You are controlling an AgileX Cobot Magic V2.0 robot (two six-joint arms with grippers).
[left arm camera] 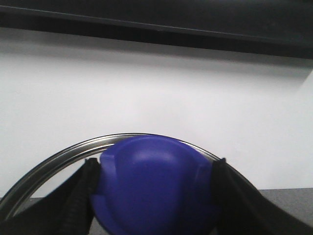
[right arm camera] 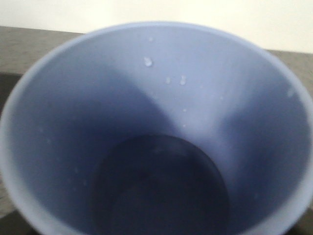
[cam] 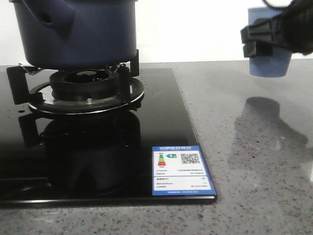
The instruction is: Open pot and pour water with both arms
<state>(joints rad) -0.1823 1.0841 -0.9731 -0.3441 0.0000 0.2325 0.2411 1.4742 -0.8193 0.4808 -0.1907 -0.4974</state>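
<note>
The dark navy-blue pot [cam: 78, 29] stands on the gas burner [cam: 85, 88] at the far left; its top is cut off by the frame. My left gripper [left arm camera: 154, 196] is shut on the blue lid knob [left arm camera: 154, 188], with the lid's steel rim [left arm camera: 58, 159] curving behind it; it does not show in the front view. My right gripper [cam: 266, 36] is shut on the light-blue cup [cam: 269, 61] and holds it in the air at the far right, above the counter. The right wrist view looks into the cup [right arm camera: 156, 98], with droplets on its inner wall.
A black glass hob [cam: 98, 161] covers the left half, with a blue energy label [cam: 181, 171] at its front right corner. Grey speckled counter [cam: 254, 161] lies to the right. A white wall is behind.
</note>
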